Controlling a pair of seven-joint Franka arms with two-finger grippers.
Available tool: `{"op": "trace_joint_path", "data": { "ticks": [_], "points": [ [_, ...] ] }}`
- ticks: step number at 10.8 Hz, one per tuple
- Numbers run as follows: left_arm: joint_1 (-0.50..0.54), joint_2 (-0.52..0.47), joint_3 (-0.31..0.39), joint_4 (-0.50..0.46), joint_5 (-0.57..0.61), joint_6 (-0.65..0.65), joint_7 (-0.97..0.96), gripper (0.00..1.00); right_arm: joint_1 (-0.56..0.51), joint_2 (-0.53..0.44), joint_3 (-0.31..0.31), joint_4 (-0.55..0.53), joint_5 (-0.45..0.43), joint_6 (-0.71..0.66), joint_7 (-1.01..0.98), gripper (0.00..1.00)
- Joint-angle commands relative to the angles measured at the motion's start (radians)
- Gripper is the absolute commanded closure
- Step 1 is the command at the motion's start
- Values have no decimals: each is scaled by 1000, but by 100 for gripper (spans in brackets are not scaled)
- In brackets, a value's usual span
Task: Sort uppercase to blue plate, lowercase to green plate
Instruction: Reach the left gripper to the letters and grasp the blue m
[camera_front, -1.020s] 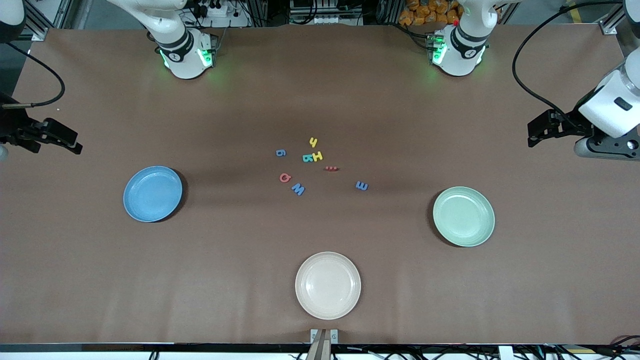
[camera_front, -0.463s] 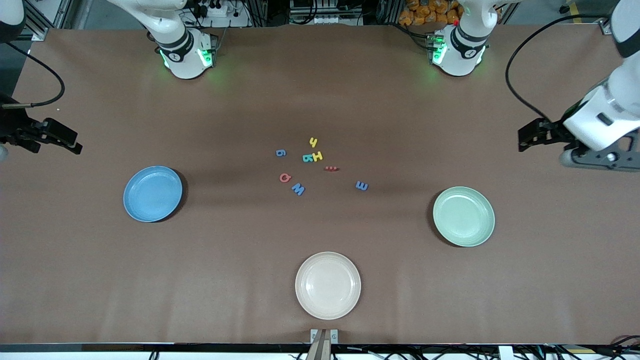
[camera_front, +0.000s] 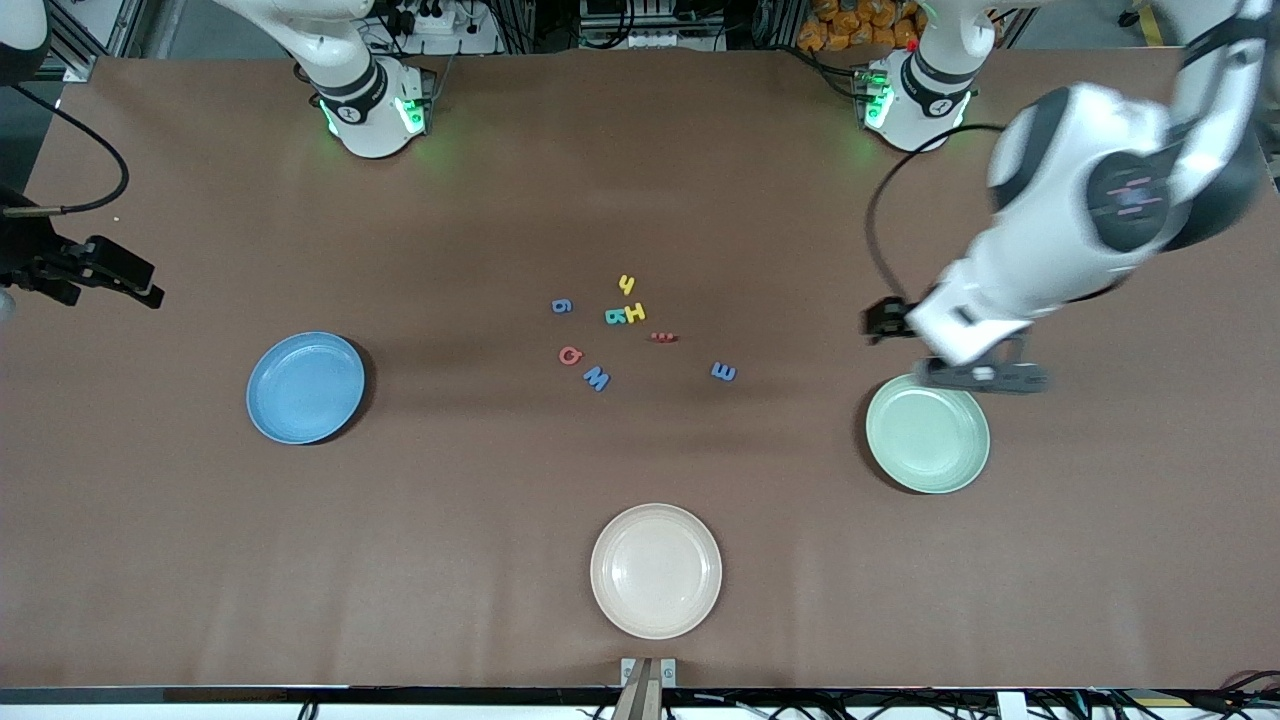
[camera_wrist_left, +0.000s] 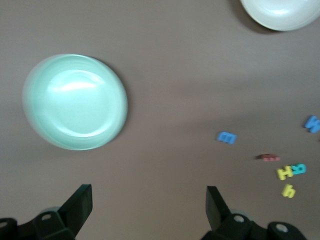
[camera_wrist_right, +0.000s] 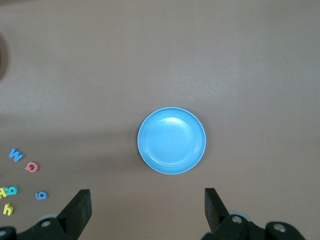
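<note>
Cream plate (camera_front: 655, 570) nearest camera; left gripper (camera_front: 885, 322) beside green plate (camera_front: 928, 433), right gripper (camera_front: 125, 280): both wide open, empty.

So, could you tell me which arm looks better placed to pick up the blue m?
Probably the left: its open gripper hangs by the green plate, close to the blue m; the right gripper waits open at the table's edge.

Letters (camera_front: 628, 330) lie between two plates (camera_front: 305, 388) (camera_front: 927, 432); a third plate (camera_front: 655, 570) sits nearer the camera.
</note>
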Motion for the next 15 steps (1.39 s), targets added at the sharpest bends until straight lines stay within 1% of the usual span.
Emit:
{"op": "trace_joint_path", "data": {
  "ticks": [1, 2, 4, 6, 7, 8, 10, 11, 12, 14, 15],
  "points": [
    [-71, 98, -29, -15, 65, 113, -145, 0, -7, -12, 5, -7, 6, -3, -1, 0],
    [-108, 139, -29, -13, 118, 142, -155, 0, -7, -12, 5, -8, 8, -3, -1, 0],
    [-166, 225, -31, -13, 155, 222, -149, 0, -5, -8, 5, -10, 8, -2, -1, 0],
    [-223, 316, -34, -13, 243, 312, -146, 0, -1, -5, 7, -10, 9, 7, 2, 0],
    [-234, 351, -34, -15, 273, 340, -146, 0, 3, 1, 8, -10, 14, 10, 10, 0],
    [-237, 373, -34, -19, 279, 352, -147, 0, 15, 5, 10, -12, 15, 13, 13, 0],
    [-246, 382, -34, -76, 305, 415, -164, 0, 45, 22, 10, -15, 15, 33, 36, 0],
    [-241, 383, -34, -102, 313, 447, -164, 3, 71, 33, 10, -15, 15, 49, 72, 0],
    [-241, 387, -34, -110, 314, 457, -164, 3, 99, 44, 10, -15, 15, 56, 89, 0],
    [-235, 402, -34, -110, 368, 458, -164, 7, 169, 76, 10, -16, 15, 85, 175, 0],
    [-231, 414, -34, -110, 370, 460, -166, 9, 208, 85, 10, -16, 15, 107, 227, 0]
  ]
}}
